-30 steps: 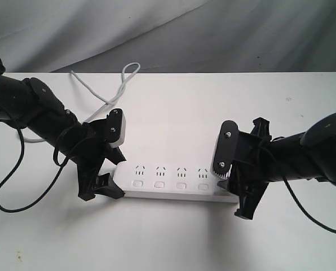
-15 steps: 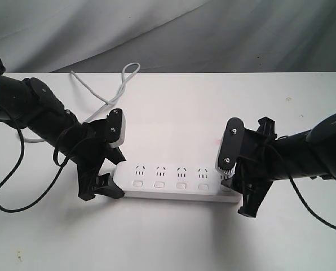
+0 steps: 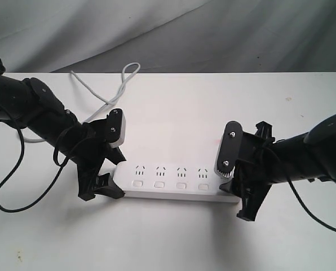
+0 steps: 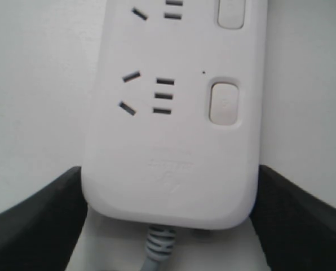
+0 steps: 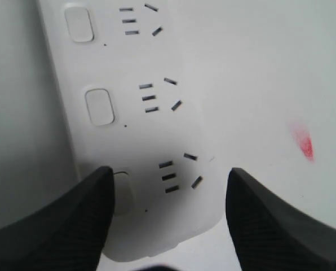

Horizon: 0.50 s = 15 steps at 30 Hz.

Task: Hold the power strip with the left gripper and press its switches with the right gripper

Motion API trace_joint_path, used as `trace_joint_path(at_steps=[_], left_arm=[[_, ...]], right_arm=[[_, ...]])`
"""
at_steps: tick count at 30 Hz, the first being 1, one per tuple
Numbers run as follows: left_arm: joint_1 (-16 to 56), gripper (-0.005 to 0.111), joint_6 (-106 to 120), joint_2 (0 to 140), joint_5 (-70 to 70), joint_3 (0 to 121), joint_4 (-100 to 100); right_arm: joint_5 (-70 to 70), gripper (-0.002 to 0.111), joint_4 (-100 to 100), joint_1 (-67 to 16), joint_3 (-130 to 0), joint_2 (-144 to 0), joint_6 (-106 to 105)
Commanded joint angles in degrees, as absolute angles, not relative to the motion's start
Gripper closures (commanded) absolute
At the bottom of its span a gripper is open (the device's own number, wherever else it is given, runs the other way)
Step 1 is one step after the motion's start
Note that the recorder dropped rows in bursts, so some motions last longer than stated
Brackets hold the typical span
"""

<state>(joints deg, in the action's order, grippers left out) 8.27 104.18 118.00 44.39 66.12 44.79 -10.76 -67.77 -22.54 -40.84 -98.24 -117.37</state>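
Your power strip [image 3: 173, 182] lies lengthwise across the tabletop [image 3: 173, 107], between the arms. The left gripper [image 4: 168, 226] pinches its cord end across the width. The right gripper [image 5: 168, 217] is spread, holding nothing, one fingertip [image 5: 92, 195] at the end switch [image 5: 123, 192], so press straight down there

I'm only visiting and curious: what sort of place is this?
Likely a robotics lab test bench: a bare white table, a grey cloth backdrop, and the left gripper and right gripper at a power strip.
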Motion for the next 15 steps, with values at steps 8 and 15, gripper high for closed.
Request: trace_joint_path(at_steps=[8,15], left_arm=[[8.60,0.043,103.82,117.60,44.80,66.49,45.28],[8.60,0.043,103.82,117.60,44.80,66.49,45.28]], right_arm=[[-10.68,0.053,-68.60,-22.29,-40.77,-98.11,-118.01],[-10.78,0.053,-68.59,-22.29,-43.07,-97.60,-118.01]])
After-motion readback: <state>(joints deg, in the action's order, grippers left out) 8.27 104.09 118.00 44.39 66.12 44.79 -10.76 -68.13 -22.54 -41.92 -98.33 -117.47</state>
